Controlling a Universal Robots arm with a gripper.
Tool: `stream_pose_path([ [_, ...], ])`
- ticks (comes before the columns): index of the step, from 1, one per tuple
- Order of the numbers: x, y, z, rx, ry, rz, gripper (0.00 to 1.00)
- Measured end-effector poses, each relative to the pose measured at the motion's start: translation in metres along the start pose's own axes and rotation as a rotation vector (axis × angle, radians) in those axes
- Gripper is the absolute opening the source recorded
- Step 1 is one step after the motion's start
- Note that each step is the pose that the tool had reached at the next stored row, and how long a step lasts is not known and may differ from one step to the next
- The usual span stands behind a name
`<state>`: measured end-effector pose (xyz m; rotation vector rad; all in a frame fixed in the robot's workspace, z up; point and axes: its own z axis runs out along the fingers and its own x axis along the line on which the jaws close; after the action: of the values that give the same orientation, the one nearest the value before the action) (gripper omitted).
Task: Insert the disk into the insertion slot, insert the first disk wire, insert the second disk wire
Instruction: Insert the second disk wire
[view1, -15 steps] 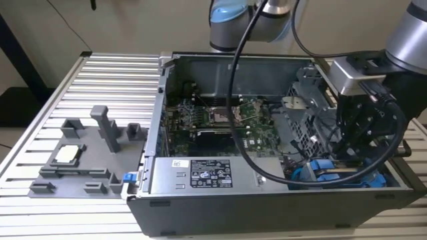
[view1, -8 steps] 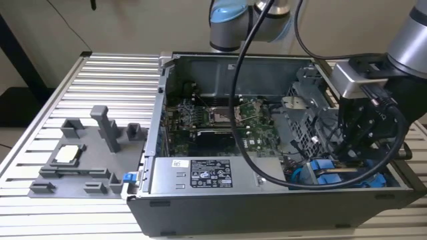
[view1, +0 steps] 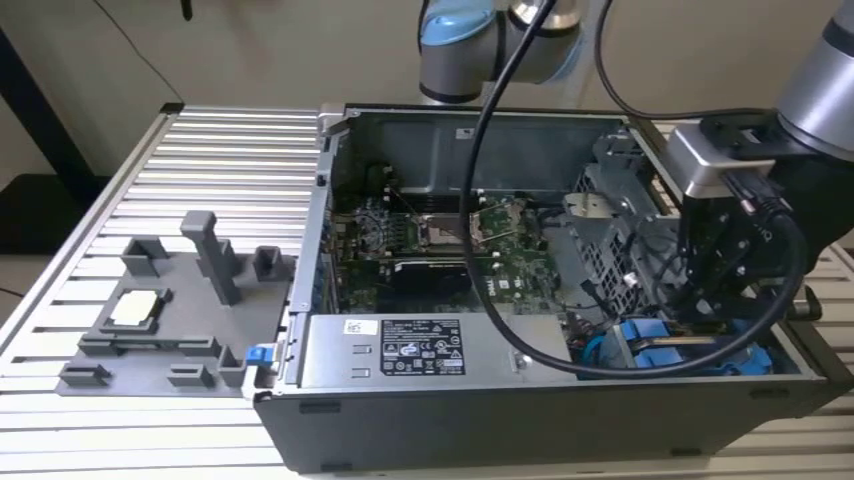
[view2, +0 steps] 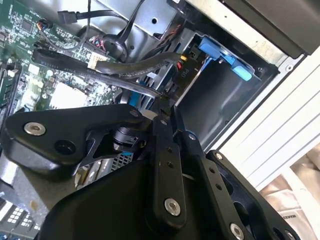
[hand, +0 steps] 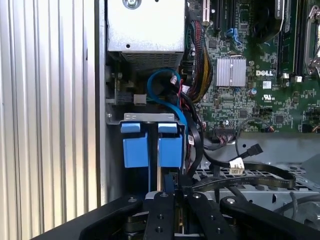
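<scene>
The disk sits low in the case's corner, and its blue carrier (hand: 152, 145) (view1: 641, 340) (view2: 225, 55) faces out with two blue tabs. The insertion slot belongs to the grey perforated drive cage (view1: 607, 250). My gripper (view1: 681, 335) (hand: 170, 187) (view2: 161, 105) reaches down right behind the carrier. Its black fingers (hand: 161, 212) are pressed together on a small dark plug of a disk wire at their tips. A blue wire (hand: 162, 82) loops above the carrier. One loose black plug and a white-tagged (hand: 235, 163) cable lie on the cage.
The grey power-supply box (view1: 400, 345) with a label fills the case's near side beside the disk. The green motherboard (view1: 441, 235) lies deeper in. A grey fixture (view1: 174, 310) stands on the ribbed aluminium table (view1: 227, 150) at the exterior view's left.
</scene>
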<state>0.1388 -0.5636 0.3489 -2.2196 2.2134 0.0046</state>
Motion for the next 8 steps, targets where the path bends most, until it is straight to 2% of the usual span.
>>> stream_pose_path([
  [6, 0.0001, -0.0030, 0.0019, -0.0002, -0.0030, 0.010, 0.16],
  [8, 0.0002, -0.0033, 0.0029, -0.0001, -0.0076, 0.017, 0.16],
])
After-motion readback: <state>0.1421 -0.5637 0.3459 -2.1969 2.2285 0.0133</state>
